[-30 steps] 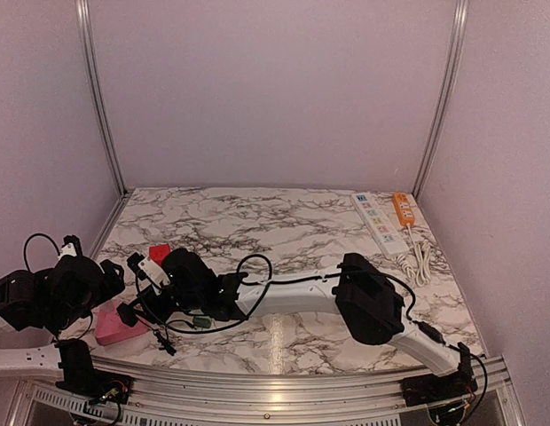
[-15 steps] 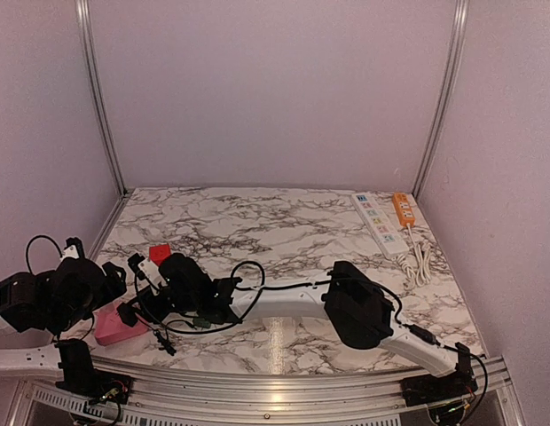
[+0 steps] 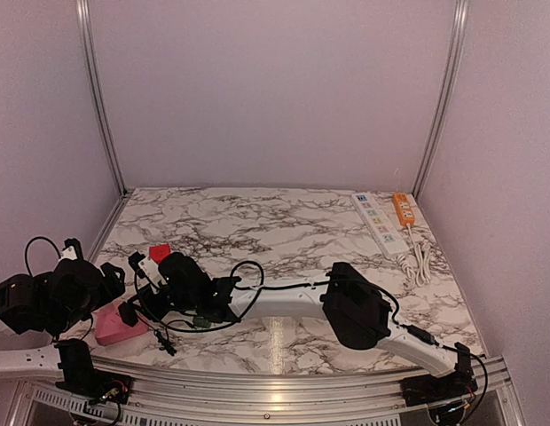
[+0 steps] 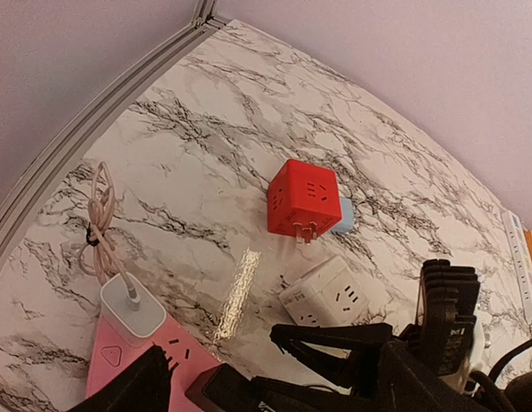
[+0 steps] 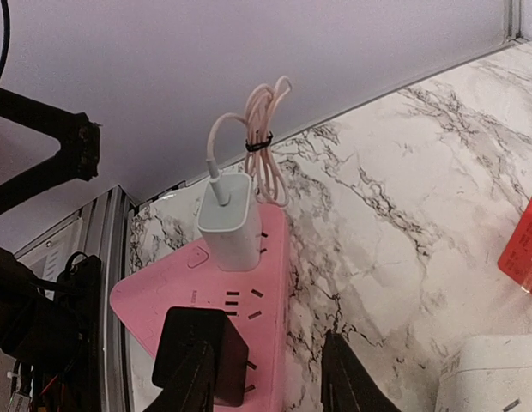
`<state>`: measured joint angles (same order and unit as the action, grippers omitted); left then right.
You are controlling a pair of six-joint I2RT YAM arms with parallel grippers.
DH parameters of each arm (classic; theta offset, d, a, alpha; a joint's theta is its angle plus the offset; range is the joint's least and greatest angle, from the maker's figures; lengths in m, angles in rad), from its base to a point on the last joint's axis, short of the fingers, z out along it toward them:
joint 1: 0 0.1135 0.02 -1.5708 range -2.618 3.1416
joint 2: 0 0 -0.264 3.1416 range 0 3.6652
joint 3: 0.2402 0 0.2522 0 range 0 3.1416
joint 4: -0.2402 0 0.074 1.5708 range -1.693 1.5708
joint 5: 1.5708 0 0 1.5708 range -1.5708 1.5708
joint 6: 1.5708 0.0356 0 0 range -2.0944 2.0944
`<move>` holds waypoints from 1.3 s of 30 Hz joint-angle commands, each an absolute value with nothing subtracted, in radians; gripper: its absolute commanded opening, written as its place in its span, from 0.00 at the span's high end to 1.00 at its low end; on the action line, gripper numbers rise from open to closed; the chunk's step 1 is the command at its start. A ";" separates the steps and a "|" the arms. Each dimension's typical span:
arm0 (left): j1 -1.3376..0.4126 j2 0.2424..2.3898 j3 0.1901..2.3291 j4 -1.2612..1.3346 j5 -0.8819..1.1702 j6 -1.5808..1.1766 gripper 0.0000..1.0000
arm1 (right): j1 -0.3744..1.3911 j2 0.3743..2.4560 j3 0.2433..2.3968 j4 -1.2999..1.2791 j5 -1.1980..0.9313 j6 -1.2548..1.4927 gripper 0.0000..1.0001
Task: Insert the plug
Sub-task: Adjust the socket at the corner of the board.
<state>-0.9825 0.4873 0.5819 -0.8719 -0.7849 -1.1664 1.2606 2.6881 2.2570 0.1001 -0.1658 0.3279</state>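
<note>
A black plug (image 5: 190,336) sits on the near end of the pink power strip (image 5: 167,290), at the table's front left (image 3: 111,328). My right gripper (image 5: 266,338) hovers just over it and is partly closed. Its left finger overlaps the plug, and its right finger hangs over the marble past the strip's edge. Nothing is pinched between them. My left gripper (image 4: 279,365) is open and empty, held above the strip's left side. In the left wrist view the plug (image 4: 219,390) shows beside the right gripper's fingers (image 4: 335,343).
A white charger (image 5: 230,225) with a coiled pink cable (image 5: 264,142) is plugged into the strip's far end. A red cube socket (image 4: 302,199) and a white cube socket (image 4: 335,296) lie close by. White (image 3: 379,224) and orange (image 3: 403,209) power strips lie at the back right.
The right arm has slid a little to the left, toward the pink strip, and its jaws have narrowed slightly. The left arm has barely moved.
</note>
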 commanded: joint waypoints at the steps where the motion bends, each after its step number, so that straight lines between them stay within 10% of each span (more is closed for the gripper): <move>1: -0.980 0.476 0.564 -0.864 -0.785 -1.161 0.15 | 1.272 2.705 2.220 0.032 -0.155 0.282 0.63; 39: -0.980 0.472 0.562 -0.862 -0.776 -1.157 0.14 | 1.287 2.401 2.035 0.031 -0.137 0.210 0.56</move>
